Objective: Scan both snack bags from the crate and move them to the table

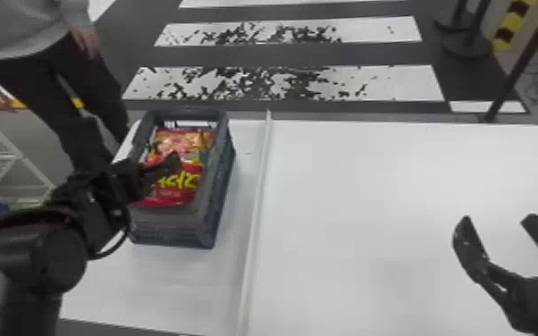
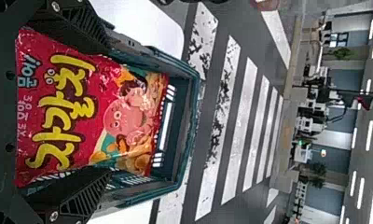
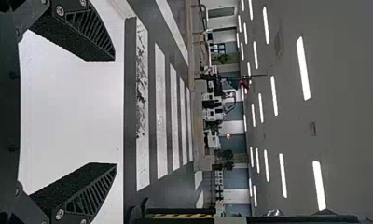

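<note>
Over the white table [image 1: 362, 201], the left pincer [image 2: 109, 109] gapes; the snack bag [image 1: 170, 197] at left, probably light and slippery, wants side-pinching.

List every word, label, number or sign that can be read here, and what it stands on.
Red snack bag, front: large yellow lettering, product print, so not transcribed.
Same bag, near one end: smaller dark lettering, likewise not transcribed.
Same bag, beside that: faint pale characters, too small to read surely.
Crate and table: no lettering that I can make out.
</note>
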`<state>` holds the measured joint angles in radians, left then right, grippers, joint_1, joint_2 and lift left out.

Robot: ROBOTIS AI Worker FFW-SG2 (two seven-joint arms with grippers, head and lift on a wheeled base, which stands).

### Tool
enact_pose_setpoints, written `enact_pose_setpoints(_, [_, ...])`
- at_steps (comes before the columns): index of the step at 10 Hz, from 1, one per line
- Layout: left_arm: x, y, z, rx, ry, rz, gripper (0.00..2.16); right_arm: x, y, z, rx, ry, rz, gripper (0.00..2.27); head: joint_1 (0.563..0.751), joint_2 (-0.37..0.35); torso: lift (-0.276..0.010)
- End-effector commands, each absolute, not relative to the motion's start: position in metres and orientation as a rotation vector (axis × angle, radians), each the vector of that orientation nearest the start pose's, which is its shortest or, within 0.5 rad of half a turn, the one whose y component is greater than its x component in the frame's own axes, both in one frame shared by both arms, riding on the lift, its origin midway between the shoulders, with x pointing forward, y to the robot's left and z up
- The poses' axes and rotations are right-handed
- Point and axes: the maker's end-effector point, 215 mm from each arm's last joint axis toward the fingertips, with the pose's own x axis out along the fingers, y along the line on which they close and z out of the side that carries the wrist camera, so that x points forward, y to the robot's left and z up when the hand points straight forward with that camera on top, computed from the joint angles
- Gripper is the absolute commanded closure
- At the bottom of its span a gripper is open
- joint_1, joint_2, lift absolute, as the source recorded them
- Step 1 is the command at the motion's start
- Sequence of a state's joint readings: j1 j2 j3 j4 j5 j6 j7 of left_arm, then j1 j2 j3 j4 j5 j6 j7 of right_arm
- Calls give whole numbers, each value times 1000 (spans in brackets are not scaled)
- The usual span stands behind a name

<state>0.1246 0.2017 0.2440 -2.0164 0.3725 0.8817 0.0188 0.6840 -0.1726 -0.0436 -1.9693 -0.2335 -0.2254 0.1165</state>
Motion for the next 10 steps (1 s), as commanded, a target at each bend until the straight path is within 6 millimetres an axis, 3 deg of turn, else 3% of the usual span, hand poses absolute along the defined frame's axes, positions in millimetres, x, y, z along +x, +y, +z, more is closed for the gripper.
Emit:
enact_pose_setpoints(1, [530,348,-402,-140,537,69,100,378,-254,-382,64,60,125,120,695,125,-87])
enact_pose_setpoints(6, [564,338,-435,-139,665,51,100,380,-263,-388,58,69,111,124,695,98,-87])
enact_pose_setpoints(9, [564,336,-459,-137,718,52,137,384,-263,-389,62,66,111,124,695,86,-87])
enact_pose_setpoints(10, [560,335,-470,-146,741,47,576,386,-263,-390,61,66,112,124,695,85,-87])
